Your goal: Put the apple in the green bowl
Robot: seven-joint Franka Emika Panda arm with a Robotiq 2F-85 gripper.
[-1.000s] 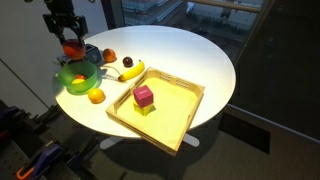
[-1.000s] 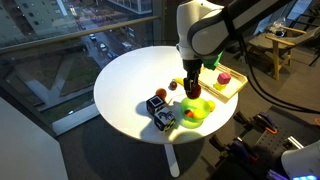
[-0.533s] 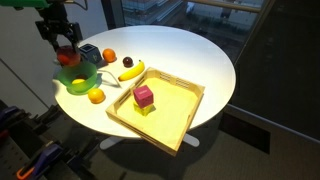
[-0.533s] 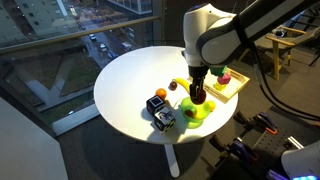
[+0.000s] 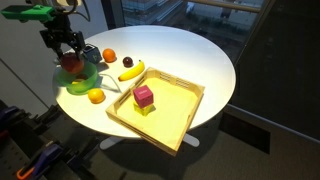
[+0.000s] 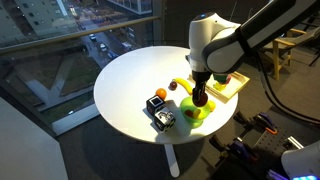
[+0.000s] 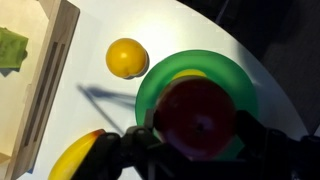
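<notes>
My gripper point(image 7: 196, 128) is shut on the red apple point(image 7: 198, 115) and holds it right over the green bowl point(image 7: 152, 88). A yellow fruit point(image 7: 190, 74) lies in the bowl under the apple. In both exterior views the gripper point(image 5: 70, 60) point(image 6: 200, 96) hangs just above the bowl point(image 5: 84, 83) point(image 6: 197, 114) at the table's edge, with the apple point(image 5: 71, 63) point(image 6: 199, 99) between its fingers.
An orange point(image 7: 127, 57) lies beside the bowl, another point(image 5: 109, 56) farther back, and a banana point(image 5: 132, 71) with a dark fruit point(image 5: 127, 63). A wooden tray point(image 5: 171, 112) holds a magenta cube point(image 5: 144, 96). A dark box point(image 6: 158, 105) stands near the bowl. The table edge is close.
The gripper has stayed with the apple over the bowl and has come lower.
</notes>
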